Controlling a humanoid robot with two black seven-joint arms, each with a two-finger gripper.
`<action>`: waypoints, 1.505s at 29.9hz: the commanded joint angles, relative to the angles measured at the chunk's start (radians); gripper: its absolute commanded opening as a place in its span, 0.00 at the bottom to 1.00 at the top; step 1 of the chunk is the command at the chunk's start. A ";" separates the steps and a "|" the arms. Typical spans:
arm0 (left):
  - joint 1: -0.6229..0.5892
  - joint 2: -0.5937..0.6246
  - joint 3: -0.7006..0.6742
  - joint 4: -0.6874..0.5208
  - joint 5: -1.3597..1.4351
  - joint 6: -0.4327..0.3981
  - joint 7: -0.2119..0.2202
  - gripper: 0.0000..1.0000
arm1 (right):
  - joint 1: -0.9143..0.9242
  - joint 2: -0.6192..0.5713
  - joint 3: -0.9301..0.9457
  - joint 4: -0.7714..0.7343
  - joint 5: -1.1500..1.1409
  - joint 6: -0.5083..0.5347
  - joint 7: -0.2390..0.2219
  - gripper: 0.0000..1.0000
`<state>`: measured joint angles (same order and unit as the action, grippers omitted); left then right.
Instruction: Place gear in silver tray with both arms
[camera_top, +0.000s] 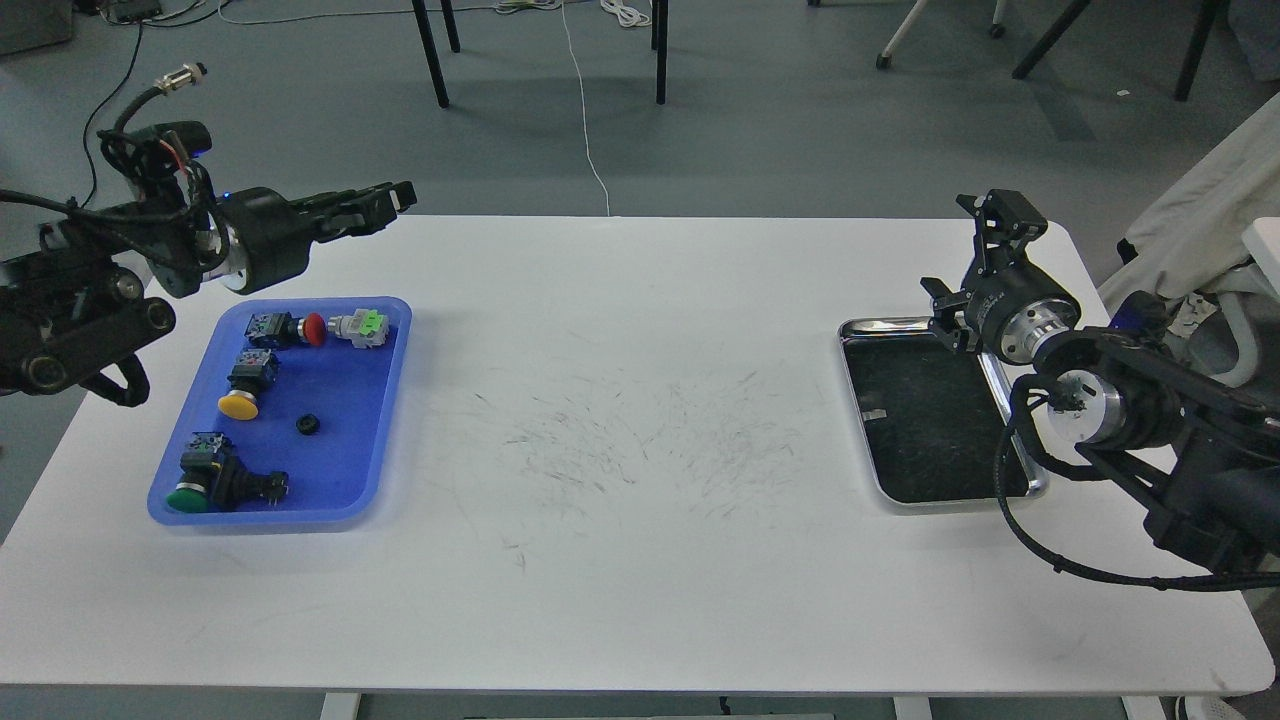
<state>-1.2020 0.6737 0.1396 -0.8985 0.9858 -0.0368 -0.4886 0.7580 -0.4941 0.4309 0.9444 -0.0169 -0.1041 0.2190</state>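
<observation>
The gear (307, 424) is a small black ring lying on the floor of the blue tray (385, 400) at the left. The silver tray (880, 325), with its dark scuffed floor, sits at the right and holds no gear. My left gripper (388, 200) is raised above the table's far left edge, behind the blue tray, and points right. Its dark fingers lie close together and nothing shows between them. My right gripper (968, 252) hovers over the silver tray's far right corner with its fingers spread and empty.
The blue tray also holds push-button switches with red (312, 328), yellow (238, 404) and green (186, 497) caps and a green-and-white connector (362, 326). Chair legs and cables stand on the floor beyond the table. My right arm's hose (1010, 500) hangs over the silver tray's right rim.
</observation>
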 joint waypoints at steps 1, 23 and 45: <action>-0.039 -0.011 -0.043 -0.062 -0.038 0.002 0.000 0.09 | -0.005 0.003 0.000 -0.001 0.000 -0.002 0.000 0.99; -0.068 -0.502 0.153 0.039 0.123 0.021 0.000 0.07 | 0.055 -0.040 0.005 0.008 0.006 -0.008 -0.010 0.99; 0.140 -0.674 0.190 0.334 0.136 0.067 0.000 0.05 | 0.164 -0.097 -0.003 0.002 0.022 -0.003 -0.021 0.99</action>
<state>-1.0900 -0.0003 0.3352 -0.5640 1.1258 0.0245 -0.4887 0.9194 -0.5908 0.4279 0.9470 0.0061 -0.1073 0.1978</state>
